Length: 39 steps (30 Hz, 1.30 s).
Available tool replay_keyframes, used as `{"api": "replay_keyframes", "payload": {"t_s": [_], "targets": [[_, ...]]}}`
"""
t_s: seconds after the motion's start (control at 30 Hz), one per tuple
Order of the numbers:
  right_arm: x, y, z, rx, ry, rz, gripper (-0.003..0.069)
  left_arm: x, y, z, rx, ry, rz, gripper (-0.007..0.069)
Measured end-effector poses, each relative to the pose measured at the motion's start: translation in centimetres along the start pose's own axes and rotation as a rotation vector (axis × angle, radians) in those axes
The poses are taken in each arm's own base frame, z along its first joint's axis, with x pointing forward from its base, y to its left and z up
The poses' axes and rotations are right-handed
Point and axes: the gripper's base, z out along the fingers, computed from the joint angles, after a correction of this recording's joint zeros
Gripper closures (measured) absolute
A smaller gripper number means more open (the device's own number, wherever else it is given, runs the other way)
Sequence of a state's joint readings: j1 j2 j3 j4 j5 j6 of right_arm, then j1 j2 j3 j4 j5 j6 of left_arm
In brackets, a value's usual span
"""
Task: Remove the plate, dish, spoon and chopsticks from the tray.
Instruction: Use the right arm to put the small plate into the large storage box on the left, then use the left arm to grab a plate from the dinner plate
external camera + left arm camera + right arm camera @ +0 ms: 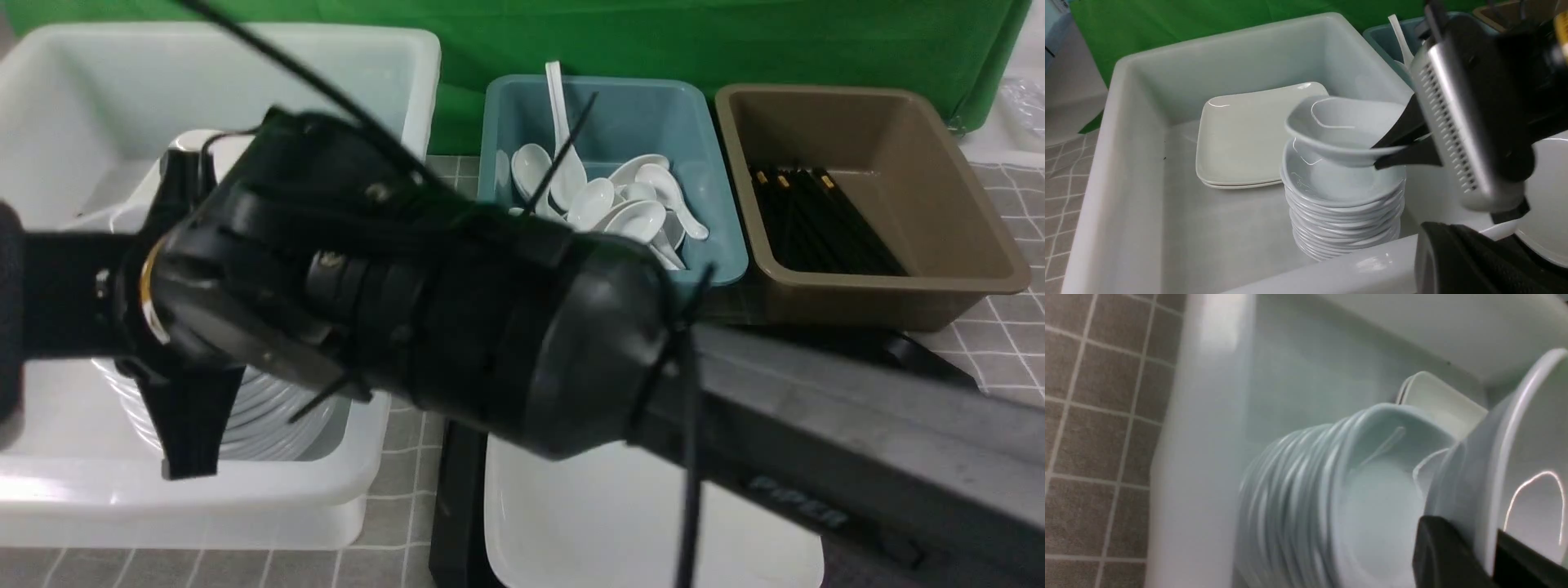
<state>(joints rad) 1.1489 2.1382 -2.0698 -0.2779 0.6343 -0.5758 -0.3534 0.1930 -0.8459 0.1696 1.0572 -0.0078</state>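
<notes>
The right hand (1378, 156) is pinched narrow on the rim of the dish (1339, 122), one finger inside the rim and one outside, as its own wrist view also shows. The dish hangs inside the white tub (1126, 163) at the robot's left, just above the stack of small bowls (1343, 212) and apart from it. It is tilted, the gripped edge low and the far edge raised, with its hollow facing up and towards the tub's far wall. As a rounded square, it shows no clear long axis. Beside the stack, two square plates (1241, 134) lie flat on the tub floor. The plate (620, 523) lies flat on the tray (457, 506), close to the robot and partly hidden by the right arm. On the far side of the table (1004, 327), black chopsticks (816, 224) lie in the brown tub (963, 212), long axes running away from the robot, gold-banded ends farthest. White spoons (629, 212) are heaped in the teal tub (718, 245). The left hand (1457, 261) is outside the front view, closed.
</notes>
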Motion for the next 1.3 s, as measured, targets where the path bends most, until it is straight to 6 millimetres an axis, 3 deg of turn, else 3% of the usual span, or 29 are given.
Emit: {"api": "replay_keyframes", "payload": {"t_s": [0.13, 0.4, 0.5, 0.57, 0.6, 0.7, 0.83, 0.97, 1.03, 1.13, 1.23, 1.3], "targets": [[0.8, 0.6, 1.8, -0.017, 0.033, -0.016, 0.0566, 0.0, 0.0, 0.0, 0.002, -0.005, 0.000, 0.0616], [1.1, 0.1, 0.9, -0.019, 0.088, -0.012, 0.0174, -0.5, -0.3, 0.0, 0.028, -0.054, -0.009, 0.0616], [1.8, -0.3, -1.6, -0.068, 0.188, 0.013, 0.0112, -0.8, -0.5, 0.1, 0.058, -0.089, -0.028, 0.0616], [2.0, -0.7, -3.1, -0.083, 0.227, 0.045, 0.0112, -0.7, -0.7, 0.3, 0.074, -0.085, -0.036, 0.0616], [2.3, -1.1, -5.4, -0.101, 0.279, 0.089, 0.0125, -0.7, -0.9, 0.9, 0.087, -0.062, -0.041, 0.0616], [3.2, -2.4, -9.5, -0.101, 0.340, 0.192, 0.0190, -1.0, -1.5, 3.0, 0.124, 0.021, 0.035, 0.0616], [5.2, -4.8, -14.2, -0.009, 0.323, 0.436, 0.0373, -1.8, -3.5, 7.3, 0.318, 0.157, 0.237, 0.0616], [9.0, -4.4, -17.8, 0.009, 0.377, 0.612, 0.0526, -1.6, -5.6, 9.8, 0.523, 0.249, 0.401, 0.0616], [10.8, -3.3, -19.4, 0.009, 0.408, 0.667, 0.0561, -1.4, -6.2, 10.5, 0.569, 0.284, 0.462, 0.0616], [15.6, 1.2, -24.2, 0.020, 0.468, 0.805, 0.0582, -0.7, -8.3, 13.0, 0.650, 0.380, 0.648, 0.0616], [17.7, 3.8, -26.0, 0.031, 0.467, 0.875, 0.0574, -0.3, -10.3, 14.8, 0.706, 0.405, 0.722, 0.0616], [19.3, 5.9, -27.4, 0.047, 0.438, 0.929, 0.0566, 0.3, -12.6, 16.8, 0.760, 0.415, 0.787, 0.0616]]}}
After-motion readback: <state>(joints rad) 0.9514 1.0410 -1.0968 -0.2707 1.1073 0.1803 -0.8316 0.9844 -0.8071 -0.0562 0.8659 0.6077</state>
